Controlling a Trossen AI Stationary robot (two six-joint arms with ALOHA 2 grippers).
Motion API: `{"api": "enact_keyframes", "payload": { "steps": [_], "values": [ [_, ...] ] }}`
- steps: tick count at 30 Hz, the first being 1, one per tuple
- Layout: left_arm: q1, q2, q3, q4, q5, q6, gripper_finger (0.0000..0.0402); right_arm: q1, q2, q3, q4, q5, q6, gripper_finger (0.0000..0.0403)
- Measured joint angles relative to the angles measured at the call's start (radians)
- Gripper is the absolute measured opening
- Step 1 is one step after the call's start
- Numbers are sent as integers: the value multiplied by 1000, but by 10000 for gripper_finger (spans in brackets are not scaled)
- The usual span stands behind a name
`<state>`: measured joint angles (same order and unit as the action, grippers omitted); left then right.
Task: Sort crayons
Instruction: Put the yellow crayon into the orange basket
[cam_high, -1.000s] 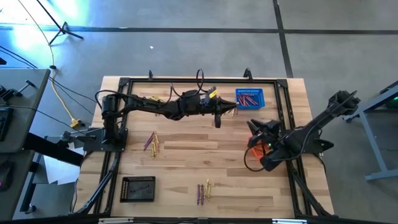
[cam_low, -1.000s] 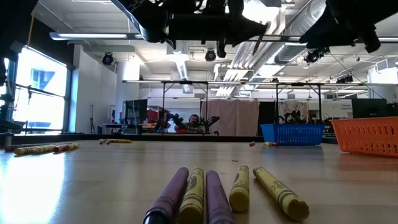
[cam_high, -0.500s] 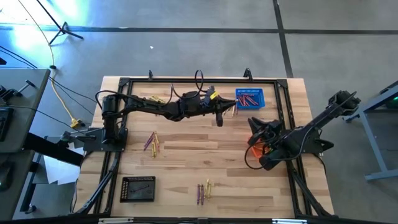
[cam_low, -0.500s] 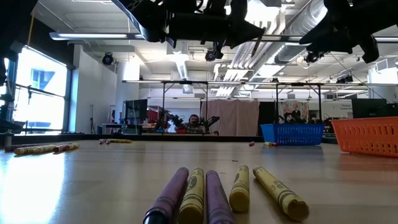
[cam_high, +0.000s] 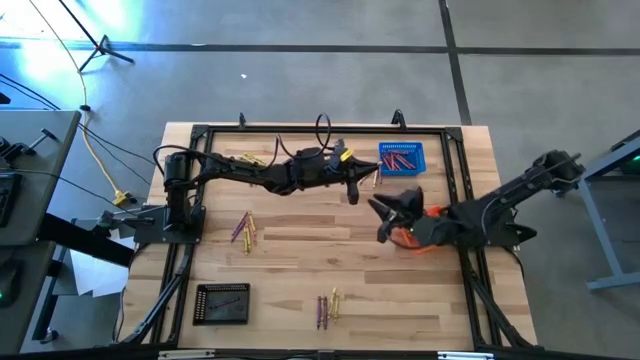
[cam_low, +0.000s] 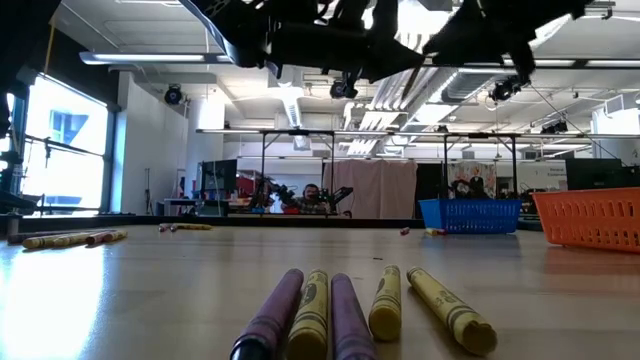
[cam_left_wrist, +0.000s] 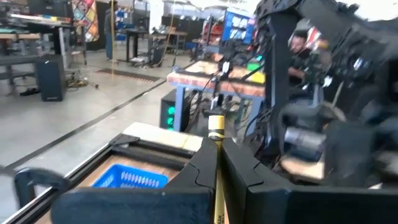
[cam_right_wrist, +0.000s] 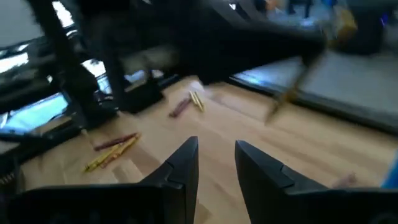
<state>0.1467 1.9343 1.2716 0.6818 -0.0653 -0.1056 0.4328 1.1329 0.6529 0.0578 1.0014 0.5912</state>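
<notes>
Crayons (cam_low: 360, 310) were purple and yellow. Mesh baskets were blue (cam_high: 401, 158), orange (cam_low: 590, 220) and black (cam_high: 221, 303). The table (cam_high: 300, 260) was pale wood.

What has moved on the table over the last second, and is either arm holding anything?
The right gripper swung from over the orange basket toward the middle of the table, fingers open and empty. The left gripper stayed near the blue basket, shut on a yellow crayon. The loose crayons and the black basket did not move.
</notes>
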Motion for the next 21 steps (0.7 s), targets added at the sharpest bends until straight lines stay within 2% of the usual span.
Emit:
{"api": "enact_keyframes", "payload": {
  "steps": [3, 10, 15, 21],
  "values": [
    [0, -7, -1, -56, -37, 22, 0, -49, -15, 0, 29, -90, -142, 91],
    [4, -93, -1, -160, -111, 106, 0, -186, -88, 0, -83, -292, -226, 91],
    [-1, -138, 0, -169, -151, 149, 0, -294, -154, 0, -40, -480, -391, 91],
    [-25, -140, 0, -170, -333, 211, 0, -460, -179, 0, 9, -667, -497, 91]
  ]
}}
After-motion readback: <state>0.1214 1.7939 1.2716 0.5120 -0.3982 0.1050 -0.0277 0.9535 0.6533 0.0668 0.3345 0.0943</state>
